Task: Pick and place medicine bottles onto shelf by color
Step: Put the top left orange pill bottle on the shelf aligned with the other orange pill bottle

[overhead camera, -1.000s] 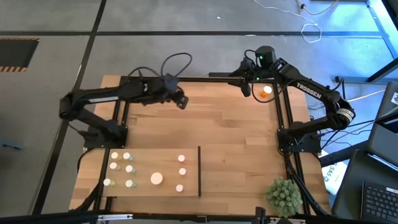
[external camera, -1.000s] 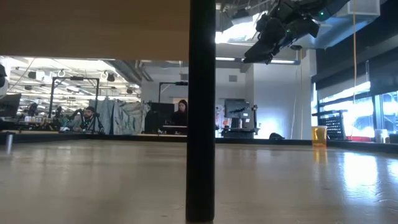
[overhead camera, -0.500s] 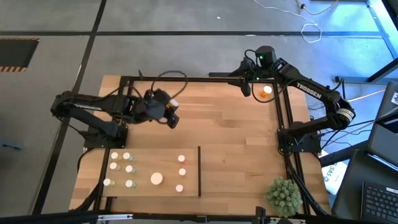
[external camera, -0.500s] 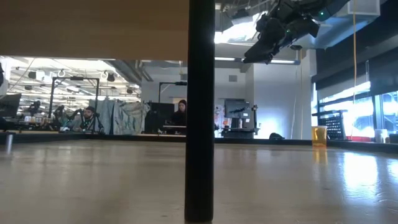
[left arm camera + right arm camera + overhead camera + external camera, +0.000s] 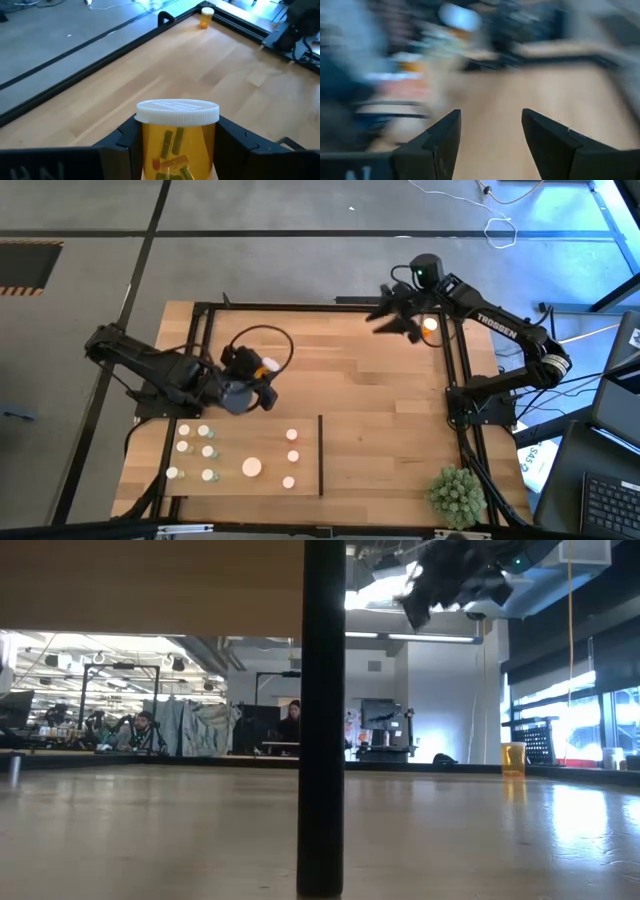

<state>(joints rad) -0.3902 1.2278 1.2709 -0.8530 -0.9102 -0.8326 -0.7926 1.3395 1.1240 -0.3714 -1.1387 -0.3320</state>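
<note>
While a second ago the left end effector (image 5: 262,393) hung near the tabletop's far edge, the high view now finds it pulled back to just short of the shelf (image 5: 150,480), so its load looks close to being set down; the right end effector (image 5: 398,318) has swung a little away from the lone orange bottle (image 5: 430,327) just beside it at the far right corner. On the pale, smooth shelf, white-capped bottles (image 5: 208,451) stand in loose rows beyond the left end effector, with a thin dark divider (image 5: 320,455) off to one side. From table height, that divider's dark post, the lone orange bottle and the right arm overhead show — blurred mid-motion. At the left wrist, the end effector is clenched on a clear amber bottle (image 5: 177,140), its ridged white cap upright and pills visible inside, planked wood ahead. At the right wrist, two matte dark fingers (image 5: 445,140) stand apart with nothing between them — released, the scene smeared.
</note>
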